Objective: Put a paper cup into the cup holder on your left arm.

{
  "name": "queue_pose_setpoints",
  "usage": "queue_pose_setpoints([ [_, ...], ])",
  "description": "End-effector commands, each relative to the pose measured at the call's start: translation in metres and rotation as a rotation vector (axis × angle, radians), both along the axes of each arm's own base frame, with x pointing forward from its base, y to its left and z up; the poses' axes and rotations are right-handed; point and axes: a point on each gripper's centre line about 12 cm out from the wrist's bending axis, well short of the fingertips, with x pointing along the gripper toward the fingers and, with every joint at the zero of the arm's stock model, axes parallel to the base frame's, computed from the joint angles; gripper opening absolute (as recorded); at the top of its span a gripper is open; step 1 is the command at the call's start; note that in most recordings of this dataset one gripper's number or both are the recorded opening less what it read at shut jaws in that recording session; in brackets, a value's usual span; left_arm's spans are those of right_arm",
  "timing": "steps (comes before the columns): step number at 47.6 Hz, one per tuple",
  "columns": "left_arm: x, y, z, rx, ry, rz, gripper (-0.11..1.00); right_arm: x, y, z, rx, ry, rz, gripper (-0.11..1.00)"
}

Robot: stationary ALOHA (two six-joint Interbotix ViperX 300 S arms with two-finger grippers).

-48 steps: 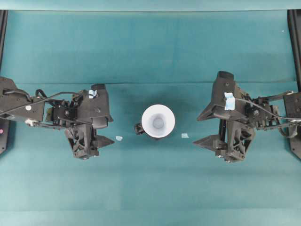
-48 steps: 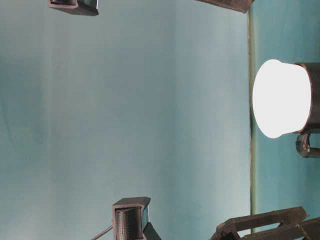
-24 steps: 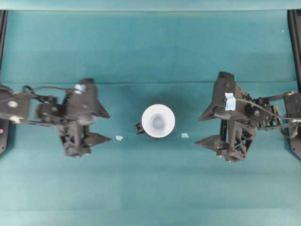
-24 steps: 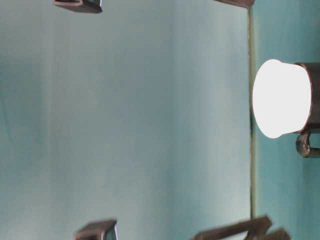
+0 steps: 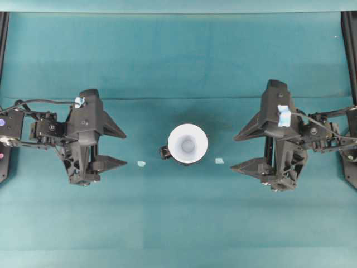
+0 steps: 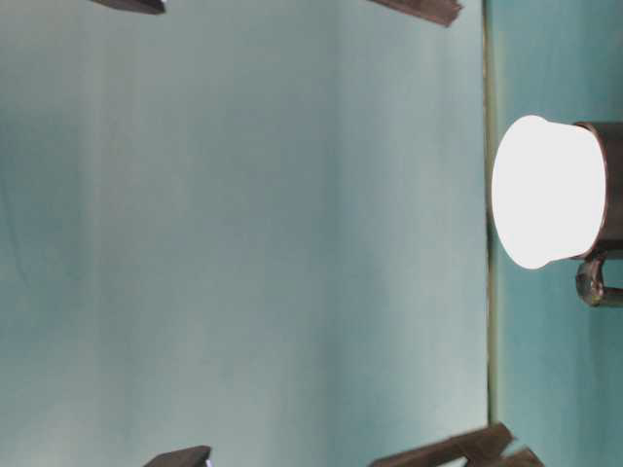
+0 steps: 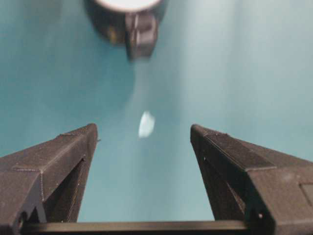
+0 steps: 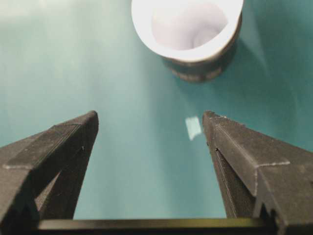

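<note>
The paper cup (image 5: 187,143) sits upright inside the cup holder (image 5: 165,152) at the middle of the teal tabletop (image 5: 178,50), its wide white rim facing up and hiding most of the black holder beneath it. In the overhead view only a dark edge of the holder and its small side knob show, at about 8 o'clock from the cup. The table-level view shows the cup's white wall (image 6: 547,192) rising out of the holder's dark body (image 6: 608,185).

The left pincer (image 5: 124,148) lies at 9 o'clock from the cup, well apart from it, its fingers spread wide and holding nothing. A small pale paper scrap (image 5: 141,164) lies on the tabletop between this pincer and the holder. From the left wrist camera, the scrap (image 7: 145,124) shows between the two open fingers, with the holder's knob (image 7: 141,34) at 12 o'clock, blurred.

The right pincer (image 5: 239,151) lies at 3 o'clock from the cup, also well apart, its fingers likewise wide and empty. A second pale scrap (image 5: 219,161) rests between it and the cup. The right wrist camera looks into the cup's mouth (image 8: 188,27) at 12 o'clock, with that scrap (image 8: 193,128) just beside the right-hand finger.
</note>
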Motion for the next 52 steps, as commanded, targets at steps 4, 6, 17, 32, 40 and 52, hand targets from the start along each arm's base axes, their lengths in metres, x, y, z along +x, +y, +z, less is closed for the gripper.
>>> queue_pose_setpoints([
  [4,0.005,-0.001,0.013,0.002,-0.051,-0.004,0.83,-0.001,0.001,0.015,0.009,-0.058,-0.002,0.89],
  [6,0.005,-0.001,0.014,0.002,-0.054,-0.004,0.83,-0.002,0.001,0.017,0.009,-0.064,-0.002,0.89],
  [17,0.004,-0.001,0.018,0.002,-0.074,-0.004,0.83,-0.004,0.001,0.025,0.011,-0.092,-0.002,0.89],
  [32,0.006,-0.001,0.021,-0.001,-0.095,-0.002,0.83,-0.003,0.0,0.028,0.012,-0.11,-0.003,0.89],
  [40,0.006,-0.001,0.021,-0.005,-0.095,0.001,0.83,-0.003,0.001,0.028,0.013,-0.115,-0.002,0.89],
  [52,0.006,-0.001,0.021,-0.006,-0.094,0.001,0.83,-0.002,0.0,0.028,0.013,-0.116,-0.003,0.89],
])
